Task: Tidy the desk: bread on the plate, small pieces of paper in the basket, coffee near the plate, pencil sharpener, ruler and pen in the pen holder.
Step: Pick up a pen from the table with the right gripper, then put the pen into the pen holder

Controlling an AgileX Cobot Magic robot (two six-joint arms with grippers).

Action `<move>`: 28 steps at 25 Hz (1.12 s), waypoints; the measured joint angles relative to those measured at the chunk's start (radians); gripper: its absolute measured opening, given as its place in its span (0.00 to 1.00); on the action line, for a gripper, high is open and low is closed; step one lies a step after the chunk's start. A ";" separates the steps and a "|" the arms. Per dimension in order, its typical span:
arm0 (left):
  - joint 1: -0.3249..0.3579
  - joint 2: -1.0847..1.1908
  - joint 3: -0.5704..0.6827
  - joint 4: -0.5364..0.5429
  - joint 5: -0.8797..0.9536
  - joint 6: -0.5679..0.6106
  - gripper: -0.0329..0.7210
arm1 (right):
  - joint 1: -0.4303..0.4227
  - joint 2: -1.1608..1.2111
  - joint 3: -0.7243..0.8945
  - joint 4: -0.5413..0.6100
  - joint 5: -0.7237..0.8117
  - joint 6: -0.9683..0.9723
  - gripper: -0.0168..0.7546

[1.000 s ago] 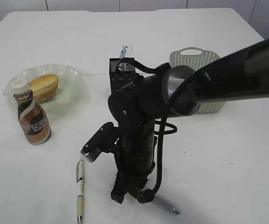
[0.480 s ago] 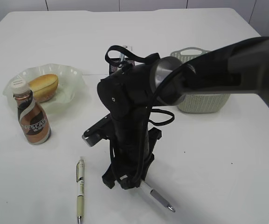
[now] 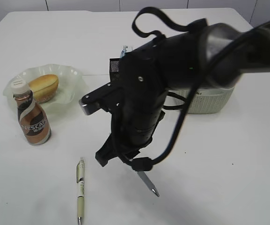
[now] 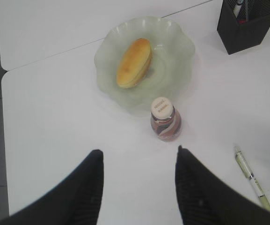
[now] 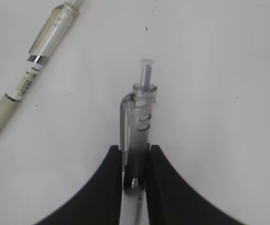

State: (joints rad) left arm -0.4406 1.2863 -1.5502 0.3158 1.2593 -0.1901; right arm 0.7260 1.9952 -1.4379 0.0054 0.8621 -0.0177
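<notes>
My right gripper [image 5: 135,152] is shut on a clear grey pen [image 5: 140,112] and holds it above the desk [image 3: 228,164]; in the exterior view the pen [image 3: 149,183] hangs tip-down under the gripper [image 3: 134,164]. A second, beige pen [image 3: 80,188] lies on the desk at the front left and also shows in both wrist views [image 5: 36,61] [image 4: 254,180]. The black mesh pen holder [image 3: 115,69] stands behind my right arm, partly hidden. The bread [image 4: 134,63] lies on the green plate [image 4: 174,40]. The coffee [image 4: 165,121] stands just in front of the plate. My left gripper [image 4: 137,157] is open and empty, high above the desk. The paper pieces, sharpener and ruler are not identifiable.
The grey-green basket [image 3: 212,102] stands at the back right, mostly hidden by my right arm. A clear item [image 3: 124,49] pokes out of the pen holder. The desk's left edge [image 4: 3,117] shows in the left wrist view.
My right arm has risen and lifted the clear grey pen off the desk. The beige pen, coffee, bread and plate have not moved.
</notes>
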 joint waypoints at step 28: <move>0.000 0.002 0.000 0.000 0.000 -0.005 0.53 | -0.208 -0.329 0.337 -0.111 -1.257 -0.019 0.12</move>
State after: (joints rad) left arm -0.4406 1.2882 -1.5502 0.3158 1.2593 -0.1947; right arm 0.5180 1.6659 -1.1007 -0.1057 -0.3951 -0.0362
